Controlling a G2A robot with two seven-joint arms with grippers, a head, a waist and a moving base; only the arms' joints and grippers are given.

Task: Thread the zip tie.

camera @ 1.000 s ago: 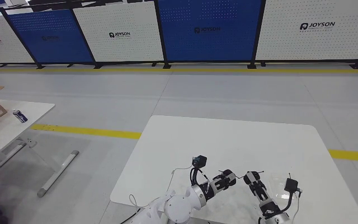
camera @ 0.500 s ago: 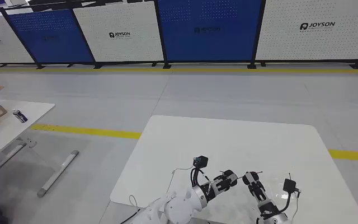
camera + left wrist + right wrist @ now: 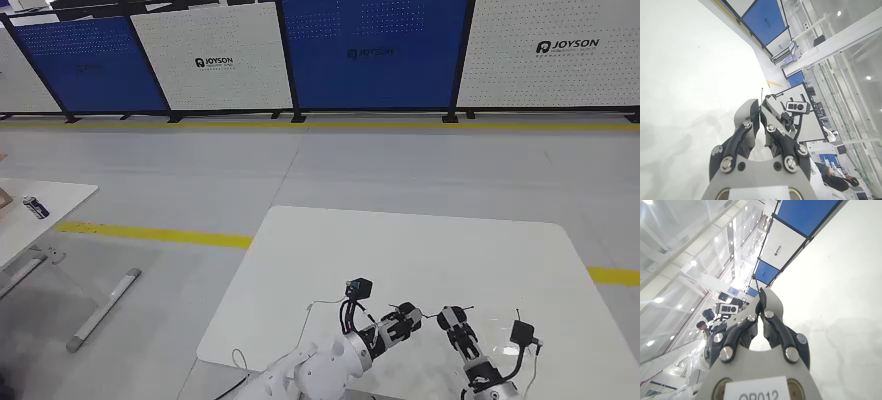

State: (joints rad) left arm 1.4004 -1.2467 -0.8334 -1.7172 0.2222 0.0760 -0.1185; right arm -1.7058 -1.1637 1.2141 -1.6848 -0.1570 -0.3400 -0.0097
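Over the last second the left fingers creep a little toward the right fingers above the near part of the desk; the right ones barely shift; the gap between the two pairs narrows only slightly. Both pairs are pressed closed; the right pair pinches the zip tie, whose small head stands free just past their tips; the left pair seems to clamp the other end, a thin dark strip between its pads. The tie is held in the air between the two pairs, off the desk. This looks like fine alignment; the tail is not yet through the head; a small error in aim would likely miss the slot.
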